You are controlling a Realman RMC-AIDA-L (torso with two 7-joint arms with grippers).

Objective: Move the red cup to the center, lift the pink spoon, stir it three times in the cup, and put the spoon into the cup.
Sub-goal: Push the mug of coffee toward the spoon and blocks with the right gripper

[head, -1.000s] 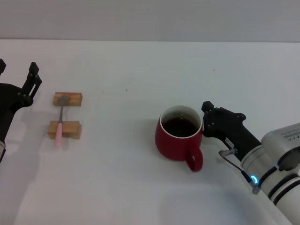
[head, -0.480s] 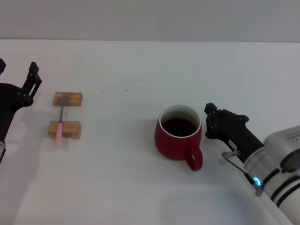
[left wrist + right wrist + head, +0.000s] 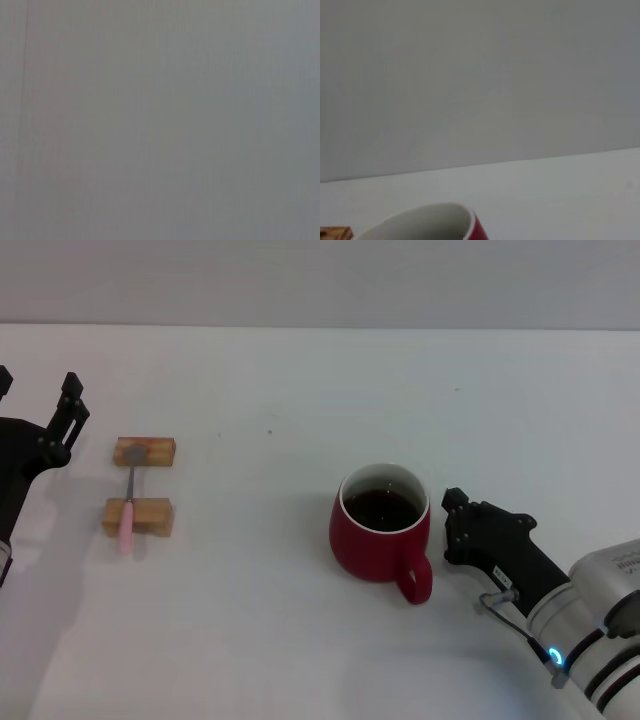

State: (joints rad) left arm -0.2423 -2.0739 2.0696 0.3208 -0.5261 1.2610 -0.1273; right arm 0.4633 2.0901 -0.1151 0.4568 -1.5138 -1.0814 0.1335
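Note:
The red cup [image 3: 380,530] stands upright on the white table, right of the middle, with dark liquid inside and its handle [image 3: 415,582] pointing to the near right. Its rim also shows in the right wrist view [image 3: 420,220]. My right gripper [image 3: 450,525] is just to the right of the cup, apart from it by a small gap. The pink spoon [image 3: 127,508] lies at the left across two wooden blocks, with its bowl on the far block. My left gripper [image 3: 38,405] is open and empty, left of the spoon.
The far wooden block [image 3: 146,451] and the near wooden block [image 3: 137,516] carry the spoon. A corner of a block shows in the right wrist view [image 3: 332,233]. The white table [image 3: 300,390] reaches back to a grey wall. The left wrist view shows only grey.
My right gripper has drawn back from the cup's right side, toward the near right. The cup, the spoon and the left arm have stayed in place.

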